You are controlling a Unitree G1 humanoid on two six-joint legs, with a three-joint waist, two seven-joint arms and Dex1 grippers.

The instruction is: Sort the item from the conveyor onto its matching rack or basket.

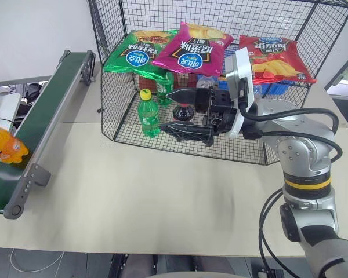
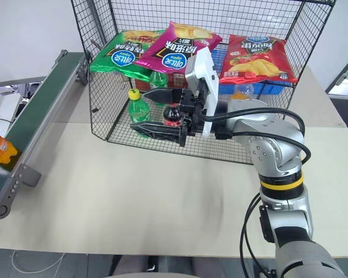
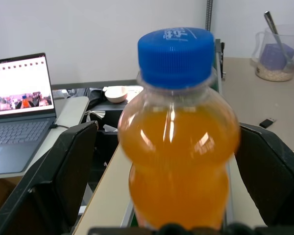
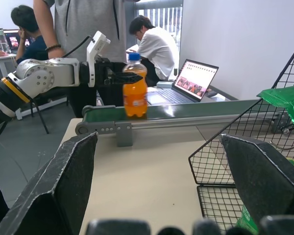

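- My left pincer (image 3: pixel 171 161) stands spread wide, one black finger (image 3: pixel 63 171) on either side of the orange soda bottle (image 3: pixel 179 142); I see a gap between each finger and the bottle, so nothing is pinched.
- The orange soda bottle stands upright on the conveyor (image 4: pixel 186 111) near its roller end, blue cap (image 3: pixel 175 56) on top; in my right wrist view my left arm reaches level to it from the left.
- In the head views the bottle shows at the far left edge over the dark green belt.
- My right pincer (image 1: pixel 182 111) is also spread and holds nothing; it hangs level in front of the black wire cage (image 1: pixel 113 87), pointing toward the conveyor side, well apart from the belt.
- On the cage's mesh floor a green soda bottle (image 1: pixel 148 113) with a yellow cap stands just beyond my right fingertips, with a dark cola bottle (image 2: pixel 173 114) behind the fingers.
- Across the cage's upper shelf lie chip bags: green (image 1: pixel 133 58), magenta (image 1: pixel 197 51) and red (image 1: pixel 272 58).
- Behind the conveyor an open laptop (image 4: pixel 188 81) sits on a desk, and people (image 4: pixel 154 49) are seated or standing beyond.
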